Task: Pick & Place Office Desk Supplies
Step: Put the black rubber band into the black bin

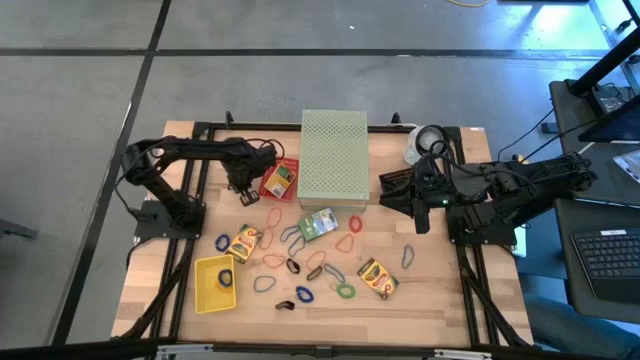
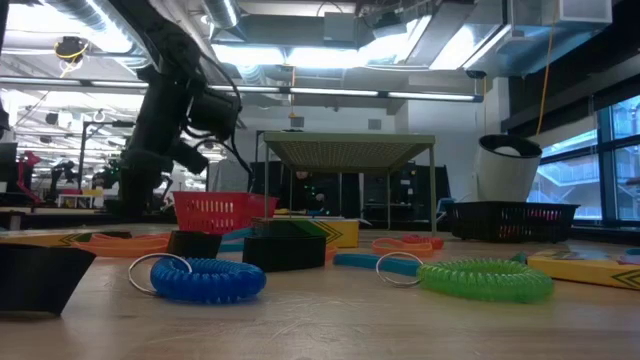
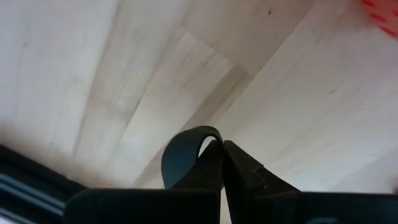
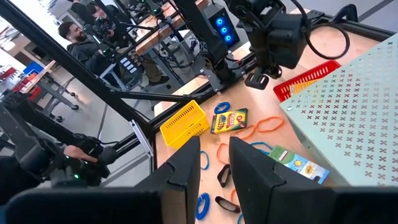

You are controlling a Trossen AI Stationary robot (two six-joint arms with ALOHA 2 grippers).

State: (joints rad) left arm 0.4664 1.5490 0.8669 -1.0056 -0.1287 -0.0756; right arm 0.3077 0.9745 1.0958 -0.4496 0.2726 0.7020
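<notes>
Overhead, the left gripper (image 1: pixel 243 196) hangs just beside the red basket (image 1: pixel 279 179) at the far side of the table (image 1: pixel 430 300), with most of the supplies spread on the near side of its fingertips: card boxes (image 1: pixel 378 277), rubber-band loops (image 1: pixel 345 291) and a yellow bin (image 1: pixel 215 283). The right gripper (image 1: pixel 392 190) waits on the other side of the pale green perforated box (image 1: pixel 334 154).

From table height, a blue coil loop (image 2: pixel 206 279) and a green coil loop (image 2: pixel 484 279) lie nearest the camera, while the left arm (image 2: pixel 168 110) comes down to the left of the red basket.

In the left wrist view, the left gripper's fingers (image 3: pixel 245 168) are pressed together, pinching a thin black loop (image 3: pixel 181 155) that arches up at their tips over bare wood.

In the right wrist view, the right gripper's fingers (image 4: pixel 249 168) stand slightly parted with nothing between them; beyond their tips lie a crayon box (image 4: pixel 229 121), orange loops (image 4: pixel 268 125) and the yellow bin.
</notes>
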